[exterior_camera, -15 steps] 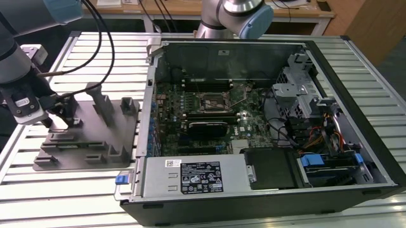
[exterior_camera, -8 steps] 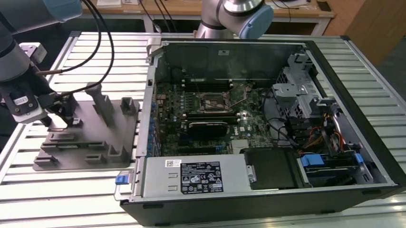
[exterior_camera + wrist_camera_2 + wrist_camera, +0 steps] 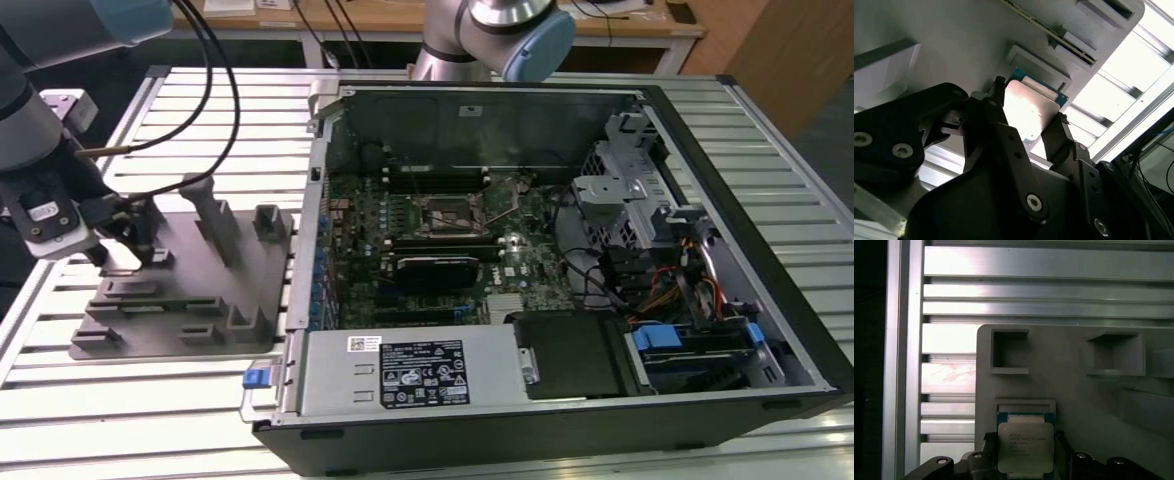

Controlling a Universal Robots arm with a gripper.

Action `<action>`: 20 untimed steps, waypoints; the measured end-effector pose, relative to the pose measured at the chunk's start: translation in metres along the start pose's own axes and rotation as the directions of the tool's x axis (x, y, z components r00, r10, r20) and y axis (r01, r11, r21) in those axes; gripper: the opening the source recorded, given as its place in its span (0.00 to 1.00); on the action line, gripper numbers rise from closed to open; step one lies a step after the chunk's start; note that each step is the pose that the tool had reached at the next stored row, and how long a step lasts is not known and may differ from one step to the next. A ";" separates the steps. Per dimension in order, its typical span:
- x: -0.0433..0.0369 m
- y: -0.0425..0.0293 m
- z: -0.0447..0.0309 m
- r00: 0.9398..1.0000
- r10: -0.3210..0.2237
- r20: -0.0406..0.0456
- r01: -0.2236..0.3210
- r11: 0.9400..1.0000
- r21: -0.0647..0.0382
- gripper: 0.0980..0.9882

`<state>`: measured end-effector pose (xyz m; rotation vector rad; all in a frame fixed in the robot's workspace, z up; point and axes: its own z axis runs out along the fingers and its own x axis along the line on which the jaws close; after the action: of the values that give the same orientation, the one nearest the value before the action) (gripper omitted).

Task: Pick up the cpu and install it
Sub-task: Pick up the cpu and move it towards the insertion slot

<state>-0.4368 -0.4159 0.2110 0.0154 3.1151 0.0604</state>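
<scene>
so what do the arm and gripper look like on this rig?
Arm: silver-grey tubes, light blue joint caps, black cables looping alongside. Gripper: matte black, angular linked fingers with round silver screw heads; a pale wrist block above it in the exterior view.

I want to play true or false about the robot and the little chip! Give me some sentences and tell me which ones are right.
1. The cpu sits in the computer's socket. False: it is over at the grey tray, and the socket looks empty.
2. The fingers are against two opposite edges of the cpu. True.
3. The gripper is down at the grey tray. True.
4. The grey tray lies to the exterior view's right of the computer case. False: it lies to the exterior view's left.
5. The computer case is open, so the parts inside show. True.
</scene>
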 end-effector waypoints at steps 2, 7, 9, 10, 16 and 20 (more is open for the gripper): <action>-0.0001 0.0001 -0.0020 1.000 0.000 0.000 0.000 1.000 0.000 0.50; -0.0003 0.0004 -0.0086 1.000 0.000 0.000 0.000 1.000 0.000 0.50; -0.0004 0.0005 -0.0117 1.000 0.000 0.000 0.000 1.000 0.000 0.50; -0.0004 0.0006 -0.0132 1.000 0.000 0.001 0.000 1.000 0.000 0.50; -0.0006 0.0009 -0.0228 1.000 0.000 0.000 0.000 1.000 0.000 0.50; -0.0008 0.0012 -0.0296 1.000 0.000 0.001 0.000 1.000 0.000 0.50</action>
<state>-0.4367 -0.4159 0.2406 0.0154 3.1145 0.0609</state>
